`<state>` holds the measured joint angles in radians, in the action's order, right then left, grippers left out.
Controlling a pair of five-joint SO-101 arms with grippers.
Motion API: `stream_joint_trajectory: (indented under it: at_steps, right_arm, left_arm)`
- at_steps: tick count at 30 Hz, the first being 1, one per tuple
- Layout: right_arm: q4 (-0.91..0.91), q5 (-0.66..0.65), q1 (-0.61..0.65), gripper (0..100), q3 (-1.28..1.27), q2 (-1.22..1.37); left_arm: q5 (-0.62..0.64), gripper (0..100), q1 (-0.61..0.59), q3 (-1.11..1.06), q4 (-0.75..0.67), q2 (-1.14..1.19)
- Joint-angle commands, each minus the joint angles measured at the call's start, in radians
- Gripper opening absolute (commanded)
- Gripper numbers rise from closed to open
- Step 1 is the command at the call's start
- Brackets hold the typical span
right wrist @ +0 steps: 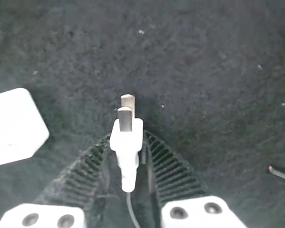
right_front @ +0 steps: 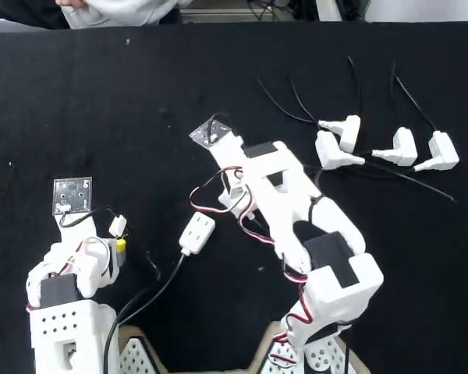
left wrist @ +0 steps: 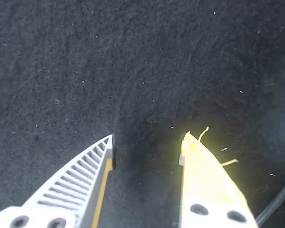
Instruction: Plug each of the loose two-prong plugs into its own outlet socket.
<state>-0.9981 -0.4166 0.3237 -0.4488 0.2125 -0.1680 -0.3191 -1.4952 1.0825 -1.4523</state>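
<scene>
White plug sits pinched between the right gripper's closed jaws, prongs forward, just below centre in the high view, near the outlet. Lower left, the left gripper is part open and empty.

Robotics lab, black felt table, two desktop arms

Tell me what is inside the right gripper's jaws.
A white two-prong plug sits clamped in the right gripper, both prongs pointing out past the tips. Its cord runs back between the jaws; where it goes after that is covered.
</scene>
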Motion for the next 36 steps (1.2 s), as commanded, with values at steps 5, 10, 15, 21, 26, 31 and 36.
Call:
stream_joint_trajectory:
  at_steps: [5,10,15,21,26,31,36]
  right_arm:
    - [-0.04,-0.012,-0.041,4.6,0.019,-0.053]
    - [-0.089,-0.012,-0.037,4.7,0.048,-0.053]
    - [-0.092,-0.012,-0.035,7.2,0.05,-0.053]
    - [-0.094,-0.031,-0.023,13.0,0.05,-0.053]
    - [-0.109,-0.032,-0.026,10.6,0.036,-0.143]
    - [-0.11,-0.034,-0.026,10.6,-0.03,-0.243]
    - [-0.015,-0.032,-0.025,10.6,-0.099,-0.211]
  left_arm:
    - [-0.012,23,-0.01,0.033,0.003,-0.011]
    - [-0.012,23,-0.01,0.033,0.003,-0.011]
    - [-0.012,23,-0.012,0.033,0.003,-0.011]
    - [-0.014,23,-0.012,0.033,0.003,-0.011]
    - [-0.014,23,-0.012,0.033,0.003,-0.011]
    - [-0.014,23,-0.012,0.038,0.003,-0.011]
    - [-0.014,23,-0.012,0.041,0.003,-0.011]
